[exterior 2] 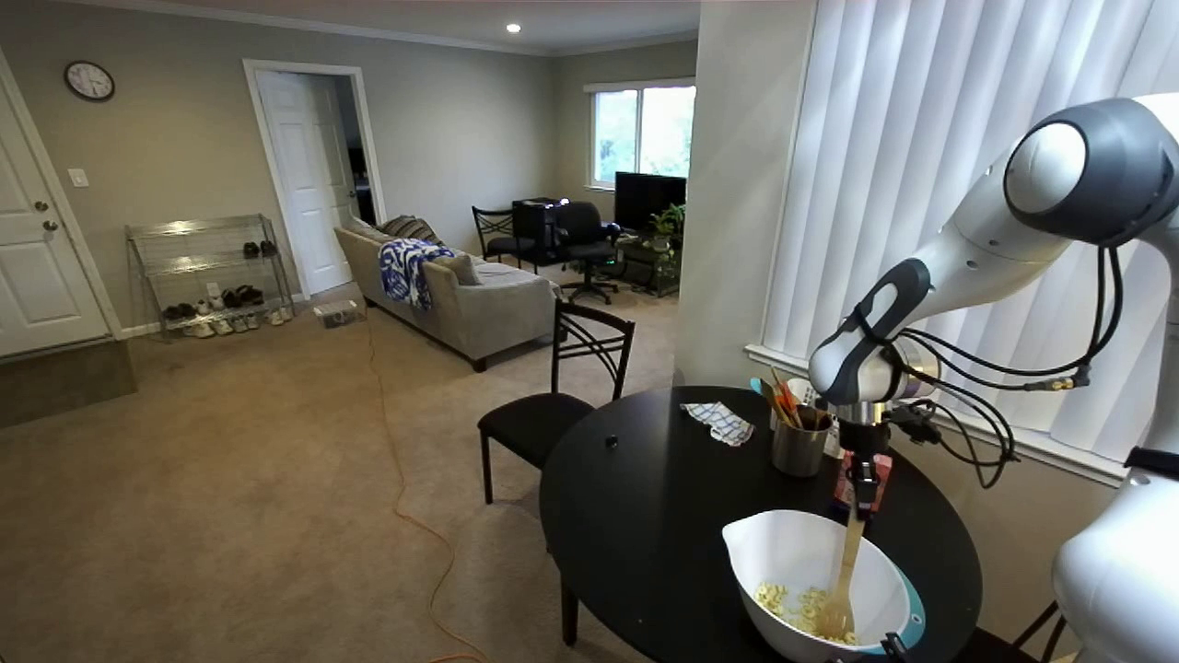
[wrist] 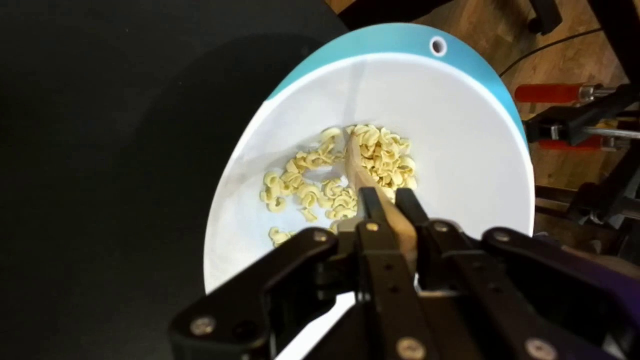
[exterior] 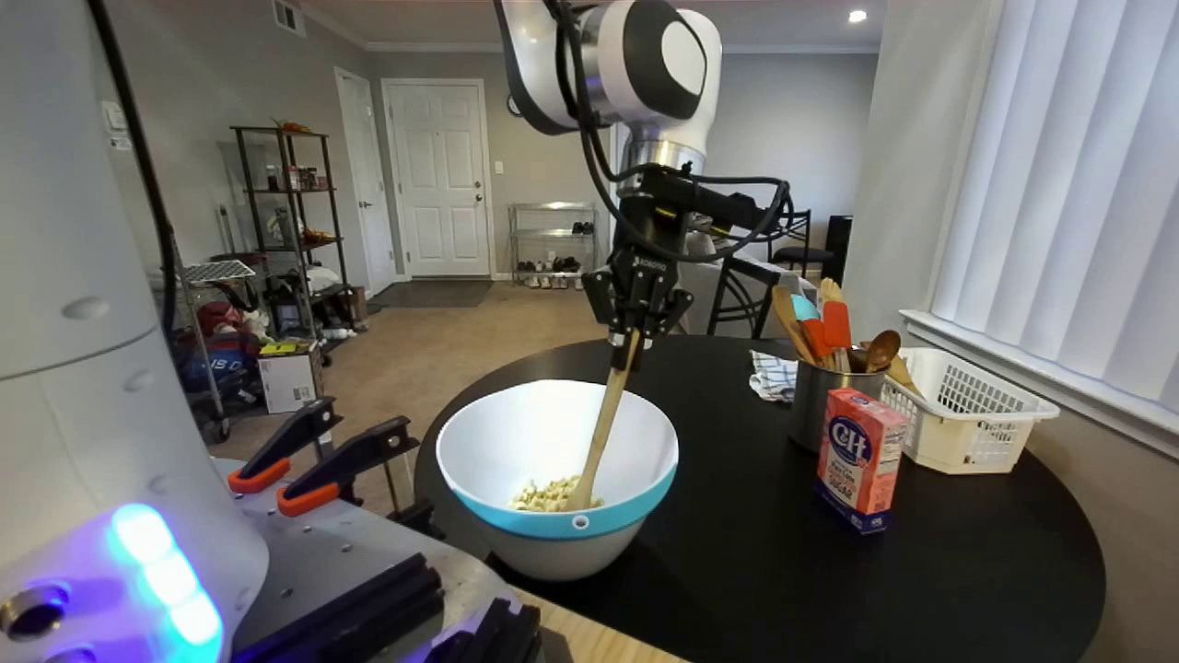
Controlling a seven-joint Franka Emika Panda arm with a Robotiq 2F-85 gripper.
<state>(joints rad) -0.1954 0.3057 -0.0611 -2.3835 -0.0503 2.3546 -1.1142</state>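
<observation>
Your pincer [wrist: 388, 199] is clamped on a wooden spatula [exterior: 604, 425] near its upper end. The spatula slants down into a teal-banded white mixing bowl [exterior: 566, 550], its lower end among curled pasta [wrist: 387, 162]. The bowl stands on your black table [exterior: 728, 589], apart from 1 C&H sugar box [exterior: 858, 460], 1 metal utensil canister [exterior 2: 798, 451] and 1 white plastic basket [exterior: 963, 449].

Below the gripper [exterior: 632, 347], the bowl [exterior: 511, 437] blocks sideways passage; open air separates the gripper from the sugar box [exterior: 858, 459].
</observation>
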